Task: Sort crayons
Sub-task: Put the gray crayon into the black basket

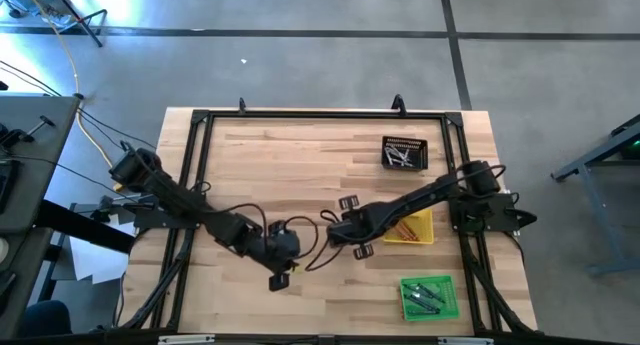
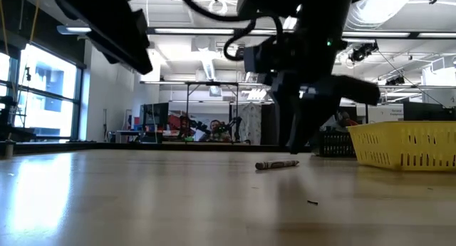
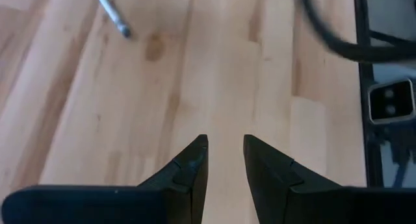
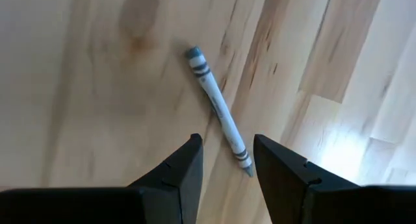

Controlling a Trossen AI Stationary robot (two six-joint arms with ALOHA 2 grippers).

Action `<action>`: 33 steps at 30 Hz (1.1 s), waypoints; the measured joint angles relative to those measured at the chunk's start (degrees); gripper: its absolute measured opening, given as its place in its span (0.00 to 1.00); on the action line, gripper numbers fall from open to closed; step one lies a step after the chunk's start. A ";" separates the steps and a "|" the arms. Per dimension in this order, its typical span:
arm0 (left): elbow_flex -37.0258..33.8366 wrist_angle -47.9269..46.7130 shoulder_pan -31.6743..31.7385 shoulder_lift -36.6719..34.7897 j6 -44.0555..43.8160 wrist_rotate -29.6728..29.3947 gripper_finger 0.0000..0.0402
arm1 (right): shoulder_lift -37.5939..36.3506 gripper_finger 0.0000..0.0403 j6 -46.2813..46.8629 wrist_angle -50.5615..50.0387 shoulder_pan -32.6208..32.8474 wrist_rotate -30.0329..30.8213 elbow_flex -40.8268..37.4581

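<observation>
Lying loose on the wooden table (image 1: 300, 155), a grey crayon (image 4: 220, 113) sits just ahead of the right gripper (image 4: 226, 152), whose fingers stand partly open and empty above it. Close by, the left gripper (image 3: 225, 149) hovers over bare wood, parted, holding nothing. Farther off stand the yellow tray (image 1: 412, 228), green tray (image 1: 430, 296) and black tray (image 1: 404, 152).

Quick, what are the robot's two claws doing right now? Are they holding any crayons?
Left gripper: open, holding nothing, over bare table.
Right gripper: open, holding nothing, right above a grey crayon lying on the table.
</observation>
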 joint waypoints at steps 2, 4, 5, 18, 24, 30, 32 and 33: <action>0.00 -0.19 -1.09 0.00 -0.04 0.00 0.22 | 0.83 0.32 -1.35 0.08 -0.62 -0.12 -0.01; 0.00 -0.18 -2.00 0.00 -0.04 0.00 0.22 | 1.39 0.32 -2.33 0.09 -1.29 -0.45 -0.04; 0.00 -0.20 -2.40 -0.01 -0.04 0.00 0.22 | 1.58 0.32 -2.54 0.30 -1.66 -1.12 -0.04; 0.00 -0.33 -4.02 0.00 -0.56 -0.02 0.22 | 2.82 0.32 -6.68 3.37 -7.58 -15.32 -0.11; 0.00 -0.73 -4.02 0.00 -0.52 -0.02 0.22 | 4.56 0.32 -6.66 3.97 -8.33 -15.80 0.21; 0.00 -0.70 -4.00 0.00 -0.48 -0.02 0.22 | 4.90 0.20 -3.77 4.04 -8.91 -15.68 0.15; 0.00 -0.70 -4.00 0.00 -0.48 -0.02 0.22 | 4.93 0.10 -2.33 3.06 -9.32 -16.20 0.16; 0.00 -0.69 -4.00 0.00 -0.49 -0.02 0.22 | 4.98 0.05 -1.75 2.70 -9.51 -16.86 0.17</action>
